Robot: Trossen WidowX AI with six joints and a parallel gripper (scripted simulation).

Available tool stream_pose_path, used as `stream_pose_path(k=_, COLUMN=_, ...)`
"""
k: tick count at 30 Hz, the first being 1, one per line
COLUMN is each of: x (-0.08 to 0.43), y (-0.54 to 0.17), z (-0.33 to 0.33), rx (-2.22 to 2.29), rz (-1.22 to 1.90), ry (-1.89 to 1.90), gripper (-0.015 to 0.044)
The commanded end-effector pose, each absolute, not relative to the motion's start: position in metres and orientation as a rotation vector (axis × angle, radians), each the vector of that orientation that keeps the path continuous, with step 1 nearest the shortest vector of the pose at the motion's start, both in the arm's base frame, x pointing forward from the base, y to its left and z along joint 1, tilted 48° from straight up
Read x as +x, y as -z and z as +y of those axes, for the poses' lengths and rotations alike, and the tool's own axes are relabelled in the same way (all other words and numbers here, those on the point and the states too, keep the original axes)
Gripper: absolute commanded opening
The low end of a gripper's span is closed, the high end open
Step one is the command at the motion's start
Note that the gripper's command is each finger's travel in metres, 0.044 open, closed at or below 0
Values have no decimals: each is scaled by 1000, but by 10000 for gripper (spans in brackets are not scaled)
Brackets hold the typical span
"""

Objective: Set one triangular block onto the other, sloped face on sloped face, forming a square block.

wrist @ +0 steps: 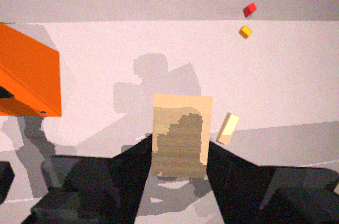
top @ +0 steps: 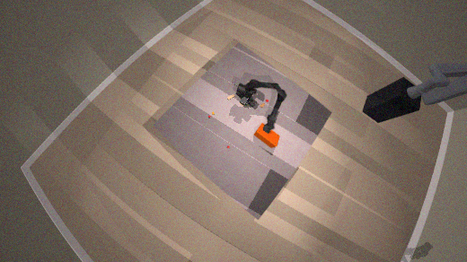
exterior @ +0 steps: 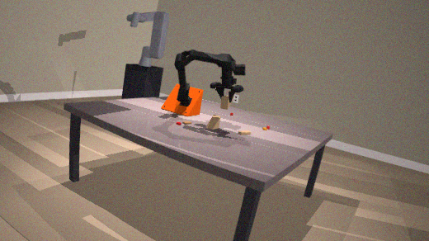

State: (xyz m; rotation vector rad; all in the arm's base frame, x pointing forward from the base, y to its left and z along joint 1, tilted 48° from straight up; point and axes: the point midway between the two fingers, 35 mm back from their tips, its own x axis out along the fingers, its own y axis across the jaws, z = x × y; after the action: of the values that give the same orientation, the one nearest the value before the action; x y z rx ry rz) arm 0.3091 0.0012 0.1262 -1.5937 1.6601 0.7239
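My gripper [exterior: 224,96] [wrist: 176,138] is shut on one tan triangular block [exterior: 224,103] [wrist: 181,142] and holds it above the table. The other triangular block [exterior: 214,123] stands on the table, lower and slightly left of the held block in the exterior view, with a gap between them. Its sloped side is hard to make out. In the wrist view that lower block does not show clearly, with the held block in front. In the top view the arm's hand covers most of this spot.
An orange wedge-shaped mount [top: 267,135] [exterior: 194,101] [wrist: 26,75] stands at the arm's base. A small flat wooden piece [top: 230,97] [exterior: 244,133] [wrist: 227,128] lies near the blocks, another [exterior: 187,123] on their other side. Small red cubes [exterior: 231,114] [wrist: 249,10] and a yellow cube [top: 213,113] [wrist: 246,32] are scattered.
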Motion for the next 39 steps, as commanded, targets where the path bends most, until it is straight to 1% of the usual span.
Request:
stream_pose_path(k=1, x=311, y=-142, z=-8, rx=-1605, rz=1650, ry=-718, gripper=0)
stream_pose_path(k=13, x=304, y=-187, z=-40, rx=-1632, rz=1650, ry=-711, gripper=0)
stream_pose_path(k=29, x=282, y=-245, z=-80, rx=-1670, rz=1665, ry=-696, gripper=0)
stream_pose_path(k=34, x=282, y=-244, z=-83, rx=-1667, rz=1669, ry=-696, gripper=0)
stream_pose_path(k=39, x=284, y=-225, z=-93, rx=-1638, rz=1690, ry=-701, gripper=0)
